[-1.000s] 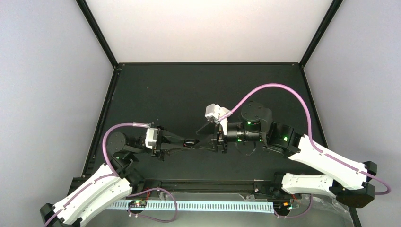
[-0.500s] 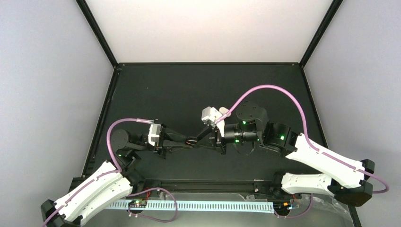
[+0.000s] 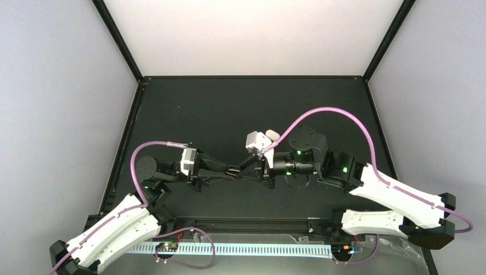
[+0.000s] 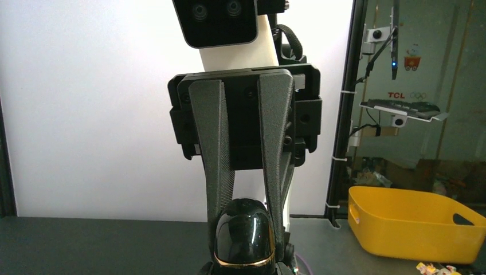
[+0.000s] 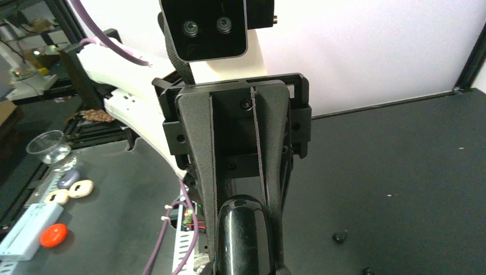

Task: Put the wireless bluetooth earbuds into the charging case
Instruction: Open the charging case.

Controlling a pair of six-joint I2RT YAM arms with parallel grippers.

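Note:
A glossy black round charging case with a gold band hangs above the mat at mid-table, also in the top view (image 3: 233,169) and the right wrist view (image 5: 243,235). My left gripper (image 3: 228,171) is shut on its near end. From the opposite side my right gripper (image 3: 240,169) is shut on it, its fingers (image 4: 215,149) pressed against both flanks. Two tiny black earbuds (image 5: 340,236) (image 5: 365,270) lie on the mat; the top view does not show them.
A yellow bin (image 4: 412,220) stands beyond the table's right side. Off the left edge are a glass bowl (image 5: 44,146), pale oval bits (image 5: 80,188) and a red disc (image 5: 53,235). A purple cable (image 3: 326,112) arcs over the right arm.
The right gripper's fingers have closed in onto the black charging case. Both wrists have barely moved, and the case stays between them.

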